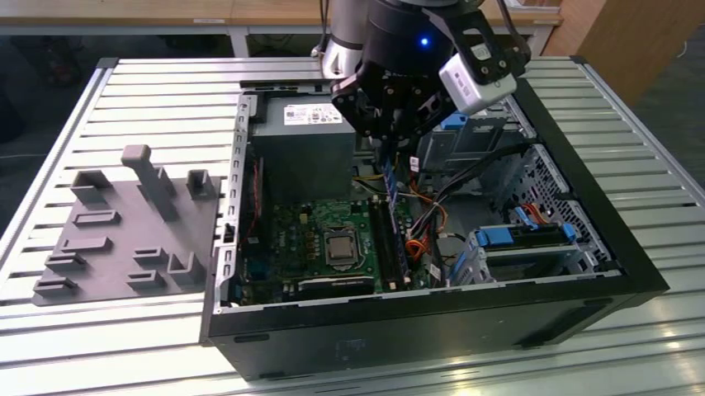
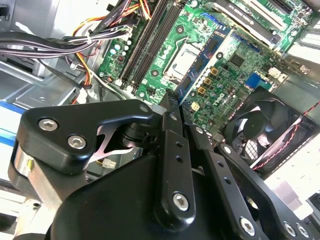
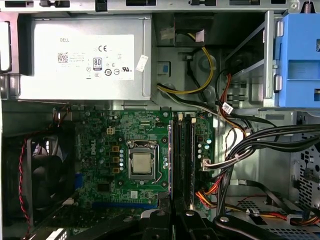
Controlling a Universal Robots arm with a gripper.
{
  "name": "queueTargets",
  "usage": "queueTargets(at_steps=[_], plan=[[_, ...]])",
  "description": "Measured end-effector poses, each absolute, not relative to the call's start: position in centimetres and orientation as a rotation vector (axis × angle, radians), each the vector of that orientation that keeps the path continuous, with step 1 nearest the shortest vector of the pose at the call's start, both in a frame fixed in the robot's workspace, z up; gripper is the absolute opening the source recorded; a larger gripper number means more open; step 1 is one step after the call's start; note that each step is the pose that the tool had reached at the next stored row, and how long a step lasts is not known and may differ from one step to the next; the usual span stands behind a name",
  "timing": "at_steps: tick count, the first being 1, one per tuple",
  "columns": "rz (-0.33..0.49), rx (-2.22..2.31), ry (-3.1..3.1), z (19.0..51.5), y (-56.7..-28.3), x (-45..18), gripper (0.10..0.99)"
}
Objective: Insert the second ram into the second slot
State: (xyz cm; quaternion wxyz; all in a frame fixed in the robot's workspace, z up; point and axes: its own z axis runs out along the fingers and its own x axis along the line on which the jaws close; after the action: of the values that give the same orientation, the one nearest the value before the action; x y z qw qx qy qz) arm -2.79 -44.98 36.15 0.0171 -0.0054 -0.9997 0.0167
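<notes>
The arm (image 1: 358,29) reaches down from above the pincer (image 1: 385,140), and its black wrist (image 1: 414,41) is turned so the pincer points straight down. In the second wrist view the two fingers (image 2: 172,150) stand nearly together, clamped on a thin memory stick (image 2: 202,67) that juts beyond their tips.

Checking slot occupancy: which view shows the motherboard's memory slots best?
The first wrist view: the memory slots appear head-on and large beside the processor socket. The second wrist view shows the slots obliquely; the exterior view shows them small, below the gripper holding the second ram.
</notes>
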Motion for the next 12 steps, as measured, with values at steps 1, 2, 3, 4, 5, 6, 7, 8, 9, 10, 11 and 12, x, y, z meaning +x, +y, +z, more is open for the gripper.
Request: queueTargets(at_steps=[1, 2, 3, 4, 5, 6, 7, 8, 9, 10, 11, 12], plan=[[0.052, -0.017, -3.107, 36.12, -44.98, -2.79, 0.137], [0.052, -0.017, -3.107, 36.1, -44.98, -2.79, 0.137], [0.052, -0.017, -3.107, 36.08, -44.98, -2.79, 0.137], [0.052, -0.017, -3.107, 36.05, -44.98, -2.79, 0.137], [0.052, -0.017, -3.107, 36.03, -44.98, -2.79, 0.137], [0.052, -0.017, -3.107, 36.0, -44.98, -2.79, 0.137], [0.052, -0.017, -3.107, 35.97, -44.98, -2.79, 0.137], [0.052, -0.017, -3.107, 35.93, -44.98, -2.79, 0.137], [0.052, -0.017, -3.107, 35.9, -44.98, -2.79, 0.137], [0.052, -0.017, -3.107, 35.85, -44.98, -2.79, 0.137], [0.052, -0.017, -3.107, 35.81, -44.98, -2.79, 0.137], [0.052, -0.017, -3.107, 35.76, -44.98, -2.79, 0.137]])
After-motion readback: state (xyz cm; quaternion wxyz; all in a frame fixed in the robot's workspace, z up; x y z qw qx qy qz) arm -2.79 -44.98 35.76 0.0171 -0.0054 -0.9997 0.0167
